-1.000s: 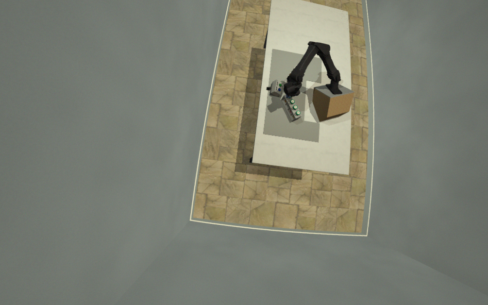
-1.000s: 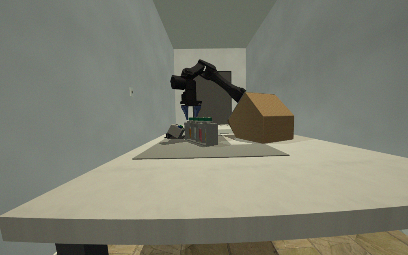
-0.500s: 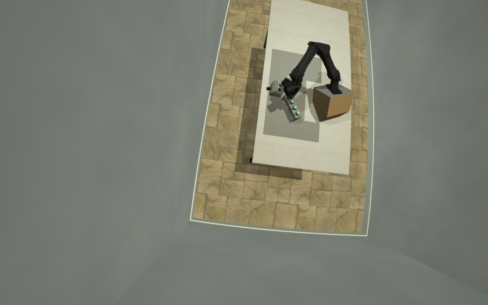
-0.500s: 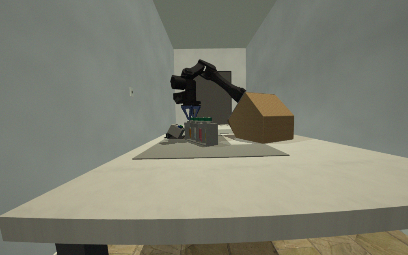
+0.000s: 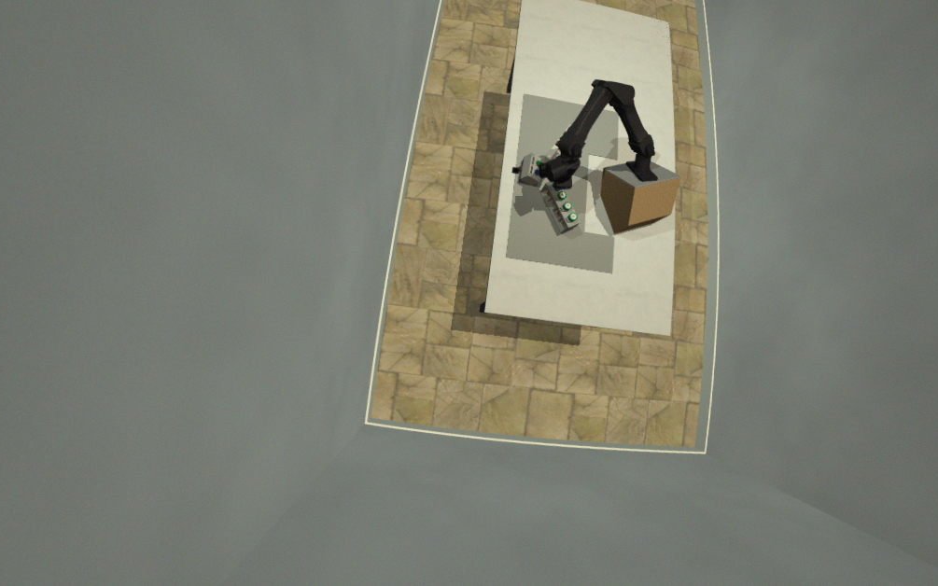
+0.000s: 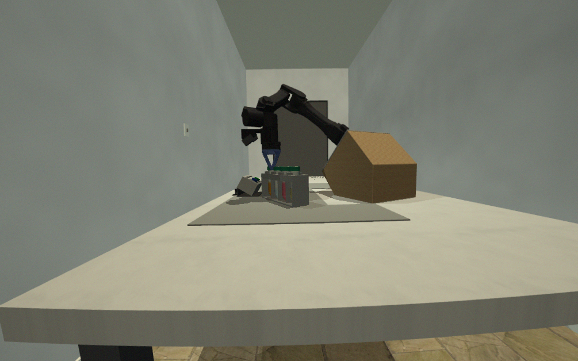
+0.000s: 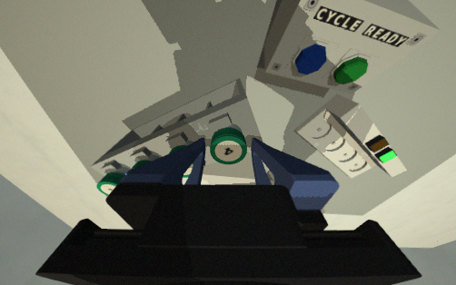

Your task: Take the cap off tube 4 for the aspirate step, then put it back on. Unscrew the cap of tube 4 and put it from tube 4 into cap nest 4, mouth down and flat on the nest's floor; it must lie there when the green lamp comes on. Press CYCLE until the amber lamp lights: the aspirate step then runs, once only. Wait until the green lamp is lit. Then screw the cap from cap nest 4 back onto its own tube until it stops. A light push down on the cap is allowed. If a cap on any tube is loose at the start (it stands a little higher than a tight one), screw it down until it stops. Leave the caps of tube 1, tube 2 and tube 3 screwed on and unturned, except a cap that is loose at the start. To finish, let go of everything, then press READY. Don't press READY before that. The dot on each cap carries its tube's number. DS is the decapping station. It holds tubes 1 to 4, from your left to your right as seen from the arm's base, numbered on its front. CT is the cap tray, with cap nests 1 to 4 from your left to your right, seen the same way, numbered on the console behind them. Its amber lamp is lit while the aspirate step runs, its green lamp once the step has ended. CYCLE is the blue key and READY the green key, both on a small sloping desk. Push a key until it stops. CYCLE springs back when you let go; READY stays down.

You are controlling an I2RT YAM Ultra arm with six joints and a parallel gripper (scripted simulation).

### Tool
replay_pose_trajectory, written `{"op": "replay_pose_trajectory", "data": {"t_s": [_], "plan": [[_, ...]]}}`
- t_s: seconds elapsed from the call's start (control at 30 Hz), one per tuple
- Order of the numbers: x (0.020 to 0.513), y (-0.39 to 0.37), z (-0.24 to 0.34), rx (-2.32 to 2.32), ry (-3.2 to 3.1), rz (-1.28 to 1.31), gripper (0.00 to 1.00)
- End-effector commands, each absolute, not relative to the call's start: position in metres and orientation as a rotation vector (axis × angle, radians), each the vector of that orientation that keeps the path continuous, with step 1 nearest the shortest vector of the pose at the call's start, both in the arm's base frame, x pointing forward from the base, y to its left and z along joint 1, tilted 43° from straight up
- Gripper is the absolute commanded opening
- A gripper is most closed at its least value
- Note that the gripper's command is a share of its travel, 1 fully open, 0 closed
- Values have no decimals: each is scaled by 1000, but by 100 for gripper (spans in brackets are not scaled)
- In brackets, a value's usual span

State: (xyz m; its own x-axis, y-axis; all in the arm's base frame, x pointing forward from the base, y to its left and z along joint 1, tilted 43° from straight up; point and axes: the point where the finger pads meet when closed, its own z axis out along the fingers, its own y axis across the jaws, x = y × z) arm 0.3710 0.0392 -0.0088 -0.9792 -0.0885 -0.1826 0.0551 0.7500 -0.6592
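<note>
The green cap marked 4 [image 7: 228, 151] sits on its tube at the end of the grey decapping station [image 6: 284, 187]. My gripper [image 7: 228, 142] points straight down over it, one blue finger on each side of the cap. A small gap shows on both sides, so the fingers are open and do not touch it. In the side view the fingertips [image 6: 271, 164] are level with the cap row. The cap tray [image 7: 343, 146] lies to the right and its nests hold no cap. On its console the green lamp [image 7: 387, 157] is lit and the amber lamp [image 7: 377, 143] is dark.
The sloping desk carries the blue CYCLE key [image 7: 311, 59] and the green READY key [image 7: 351, 70], beyond the station. The other green caps [image 7: 110, 186] sit on their tubes to the left. The brown box [image 6: 371, 166] under the arm's base stands close by.
</note>
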Motion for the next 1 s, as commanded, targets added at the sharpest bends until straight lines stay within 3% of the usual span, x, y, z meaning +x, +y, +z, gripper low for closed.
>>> {"op": "replay_pose_trajectory", "data": {"t_s": [0.0,0.77,0.97], "plan": [[373,50,0,-344,2761,-1067,49],[372,50,0,-1953,2486,-1179,49],[372,49,0,-1998,2465,-1177,49]]}}
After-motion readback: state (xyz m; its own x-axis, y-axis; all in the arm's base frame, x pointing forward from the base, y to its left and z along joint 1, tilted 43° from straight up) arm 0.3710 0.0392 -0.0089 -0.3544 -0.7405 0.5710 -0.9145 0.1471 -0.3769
